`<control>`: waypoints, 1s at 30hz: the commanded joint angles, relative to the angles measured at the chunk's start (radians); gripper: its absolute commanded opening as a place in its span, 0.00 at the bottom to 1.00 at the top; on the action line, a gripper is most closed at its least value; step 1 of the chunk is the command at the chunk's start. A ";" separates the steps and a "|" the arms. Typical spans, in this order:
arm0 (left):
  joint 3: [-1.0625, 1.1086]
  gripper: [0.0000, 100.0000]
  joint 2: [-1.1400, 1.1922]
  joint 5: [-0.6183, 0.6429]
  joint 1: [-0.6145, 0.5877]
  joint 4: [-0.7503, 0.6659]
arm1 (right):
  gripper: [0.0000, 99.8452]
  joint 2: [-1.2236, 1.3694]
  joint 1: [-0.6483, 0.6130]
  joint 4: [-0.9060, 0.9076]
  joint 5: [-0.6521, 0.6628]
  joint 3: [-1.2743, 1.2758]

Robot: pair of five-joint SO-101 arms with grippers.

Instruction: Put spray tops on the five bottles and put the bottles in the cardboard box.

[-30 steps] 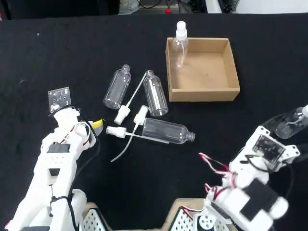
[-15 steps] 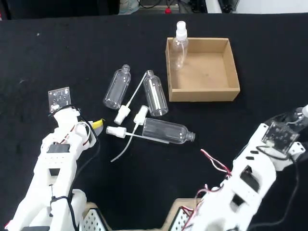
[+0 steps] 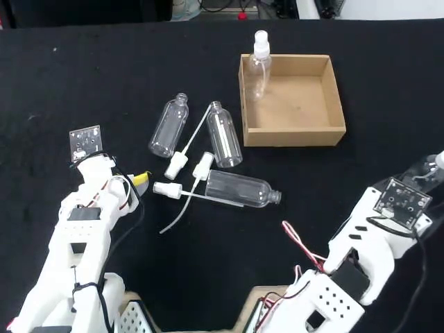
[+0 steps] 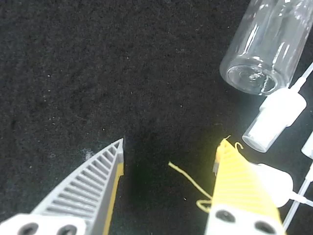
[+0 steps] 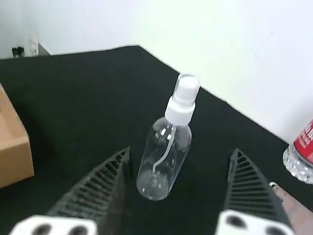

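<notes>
Black-fingered right gripper (image 5: 180, 151) gapes wide and empty near a capped bottle (image 5: 161, 164) (standing upright); left gripper (image 4: 172, 142) likewise spread, empty.

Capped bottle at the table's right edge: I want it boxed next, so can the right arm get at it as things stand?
Probably yes. The right gripper is open, the bottle stands just ahead in line with its opening, and only bare table immediately surrounds it.

Bottle (image 3: 259, 69) upright in cardboard box (image 3: 295, 132), three bottles (image 3: 224, 135) lying left of it
</notes>
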 commanded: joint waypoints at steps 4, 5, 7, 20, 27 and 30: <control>-0.008 0.29 -0.021 -0.006 0.012 -0.017 | 0.28 -0.024 -0.014 0.121 0.015 -0.147; -0.008 0.29 -0.021 -0.006 0.012 -0.017 | 0.28 -0.024 -0.014 0.144 0.029 -0.163; -0.008 0.29 -0.021 -0.006 0.012 -0.017 | 0.28 -0.024 -0.014 0.190 0.048 -0.194; -0.008 0.29 -0.021 -0.006 0.008 -0.017 | 0.28 0.022 0.005 0.201 0.054 -0.245; -0.008 0.29 -0.021 -0.006 0.012 -0.017 | 0.28 0.386 0.048 0.104 0.048 -0.409; -0.008 0.29 -0.021 -0.006 0.012 -0.017 | 0.28 0.522 0.071 -0.103 0.044 -0.398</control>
